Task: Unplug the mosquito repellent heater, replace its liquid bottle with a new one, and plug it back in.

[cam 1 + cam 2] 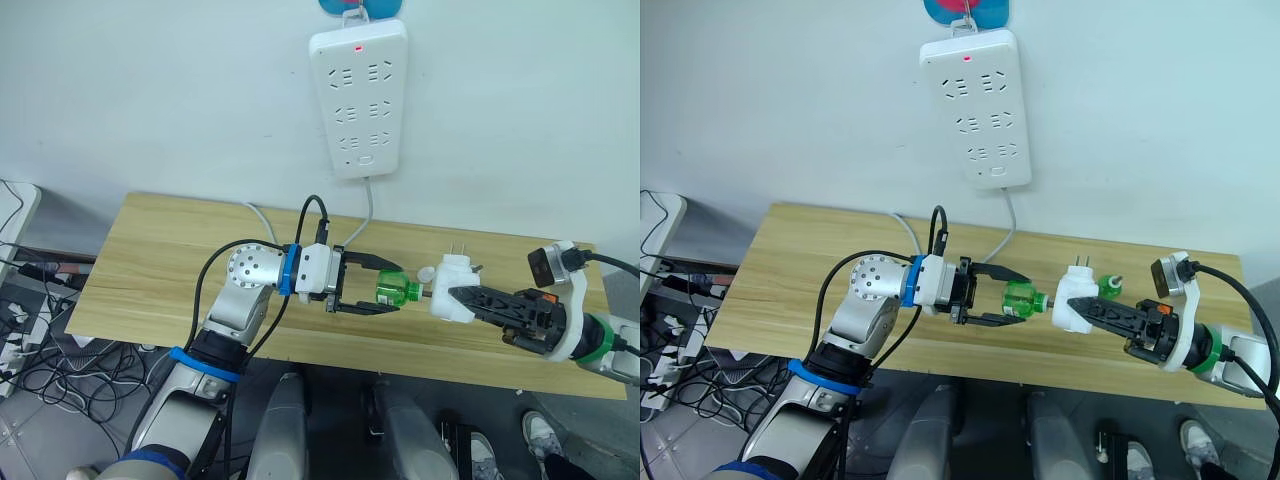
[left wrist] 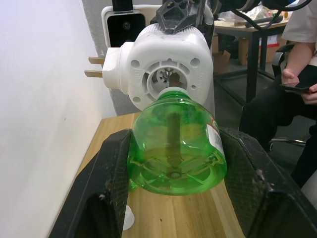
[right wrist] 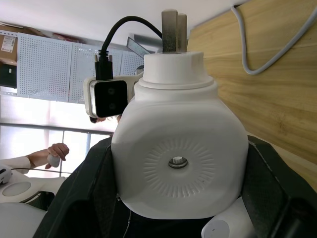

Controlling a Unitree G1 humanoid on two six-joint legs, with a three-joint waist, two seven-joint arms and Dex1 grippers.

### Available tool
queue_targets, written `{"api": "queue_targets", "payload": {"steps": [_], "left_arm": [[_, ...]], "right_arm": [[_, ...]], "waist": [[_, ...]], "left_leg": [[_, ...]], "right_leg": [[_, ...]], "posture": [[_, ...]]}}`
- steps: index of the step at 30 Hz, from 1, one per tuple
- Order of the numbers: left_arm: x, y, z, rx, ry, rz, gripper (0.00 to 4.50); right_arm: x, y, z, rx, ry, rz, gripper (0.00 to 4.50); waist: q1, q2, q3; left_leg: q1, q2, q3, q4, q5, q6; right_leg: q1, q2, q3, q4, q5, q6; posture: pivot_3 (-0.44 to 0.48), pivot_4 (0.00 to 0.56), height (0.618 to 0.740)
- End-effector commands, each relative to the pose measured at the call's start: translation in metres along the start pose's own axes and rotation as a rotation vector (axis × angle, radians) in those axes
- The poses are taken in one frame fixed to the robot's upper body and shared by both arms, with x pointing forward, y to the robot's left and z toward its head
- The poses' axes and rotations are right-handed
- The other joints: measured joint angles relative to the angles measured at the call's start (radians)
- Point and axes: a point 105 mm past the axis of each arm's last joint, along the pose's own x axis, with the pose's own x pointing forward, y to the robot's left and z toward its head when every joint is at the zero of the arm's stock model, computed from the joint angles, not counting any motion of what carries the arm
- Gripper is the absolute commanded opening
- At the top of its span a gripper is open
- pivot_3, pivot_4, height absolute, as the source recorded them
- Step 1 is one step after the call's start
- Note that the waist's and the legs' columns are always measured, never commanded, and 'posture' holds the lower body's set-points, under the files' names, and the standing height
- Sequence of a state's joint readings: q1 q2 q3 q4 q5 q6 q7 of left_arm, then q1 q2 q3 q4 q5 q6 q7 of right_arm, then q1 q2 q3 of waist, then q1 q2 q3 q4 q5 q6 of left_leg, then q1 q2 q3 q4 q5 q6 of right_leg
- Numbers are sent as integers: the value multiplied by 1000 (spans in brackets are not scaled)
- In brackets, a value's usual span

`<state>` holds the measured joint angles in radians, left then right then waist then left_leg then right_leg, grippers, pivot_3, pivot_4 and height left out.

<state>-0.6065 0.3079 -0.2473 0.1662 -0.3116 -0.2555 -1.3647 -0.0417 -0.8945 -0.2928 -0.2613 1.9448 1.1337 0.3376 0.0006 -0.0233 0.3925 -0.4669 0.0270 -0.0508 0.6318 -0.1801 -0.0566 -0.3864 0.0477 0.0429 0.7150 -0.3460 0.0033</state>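
Left tool: clenched on one green bottle, a finger on each side of its body. The bottle lies level and has no cap. Its neck points into the open socket of the mosquito repellent heater, and a thin wick rod spans the small gap between them.

Right tool: grasping the single heater by its flanks above the bench, prongs turned toward the wall.

The left forearm reaches across the bench toward the robot's right. The right forearm comes in from the right edge, so the two tools meet nose to nose.

A second green bottle stands on the bench just behind the heater. One small white cap rests near it. One power strip hangs on the wall above.
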Motion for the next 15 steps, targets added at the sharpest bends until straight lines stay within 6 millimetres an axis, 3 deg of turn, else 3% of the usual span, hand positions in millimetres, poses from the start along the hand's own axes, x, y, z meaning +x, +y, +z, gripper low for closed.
{"api": "queue_targets", "payload": {"steps": [1,15], "left_arm": [[12,1,14,56,-58,-20,2316],[7,4,15,63,-52,-23,2316]], "right_arm": [[8,14,-8,-23,50,60,2969],[-6,17,-1,5,95,89,2969]], "waist": [[0,0,0],[1,0,0]], "left_leg": [[0,0,0,0,0,0],[0,0,0,0,0,0]], "right_leg": [[0,0,0,0,0,0],[0,0,0,0,0,0]], "posture": [[45,404,740],[49,402,740]]}}
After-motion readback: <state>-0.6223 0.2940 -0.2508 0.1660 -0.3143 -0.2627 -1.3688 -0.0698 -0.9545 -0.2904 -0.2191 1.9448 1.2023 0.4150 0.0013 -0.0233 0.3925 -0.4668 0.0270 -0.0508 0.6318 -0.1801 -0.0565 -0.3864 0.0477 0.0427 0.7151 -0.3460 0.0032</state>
